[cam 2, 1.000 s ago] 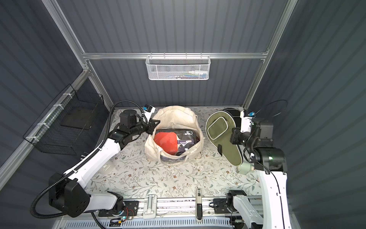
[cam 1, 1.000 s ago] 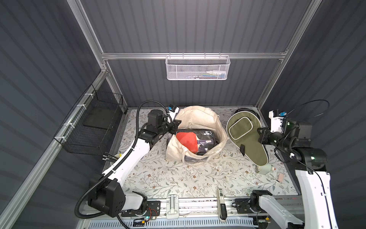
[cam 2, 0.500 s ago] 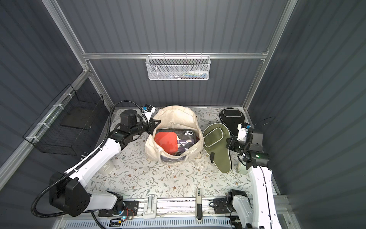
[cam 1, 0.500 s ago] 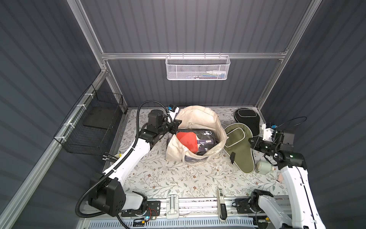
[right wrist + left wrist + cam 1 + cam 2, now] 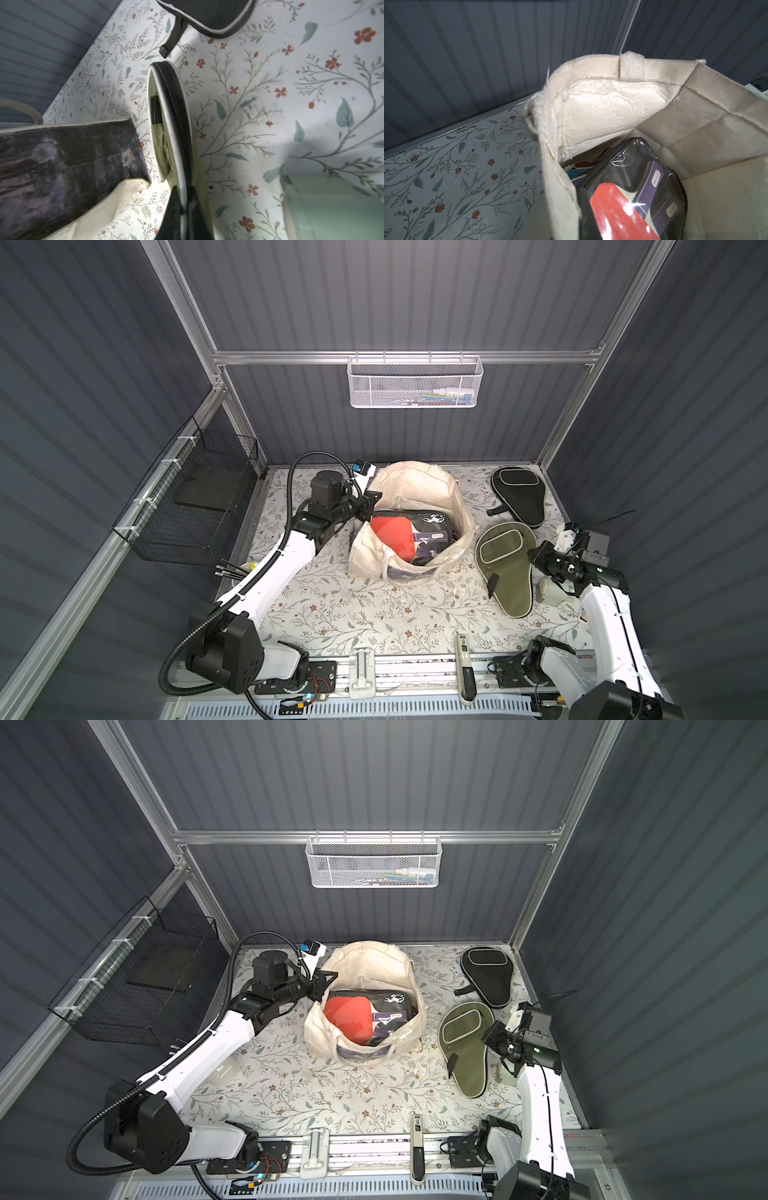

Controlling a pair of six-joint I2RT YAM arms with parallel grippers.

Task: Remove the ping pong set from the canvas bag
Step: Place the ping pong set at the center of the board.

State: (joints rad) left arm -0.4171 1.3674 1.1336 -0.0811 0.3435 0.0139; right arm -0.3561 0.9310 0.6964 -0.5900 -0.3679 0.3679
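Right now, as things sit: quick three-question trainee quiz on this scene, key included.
1. True or false: the black paddle-shaped zip case lies on the floral table, outside the cream canvas tote bag.
2. What colour is the paddle face showing through the clear zip pack in the bag?
3. The jaws of the right gripper are shut on: A) the black case, B) the olive paddle-shaped zip case, C) the clear pack.
Key: 1 true; 2 red; 3 B.
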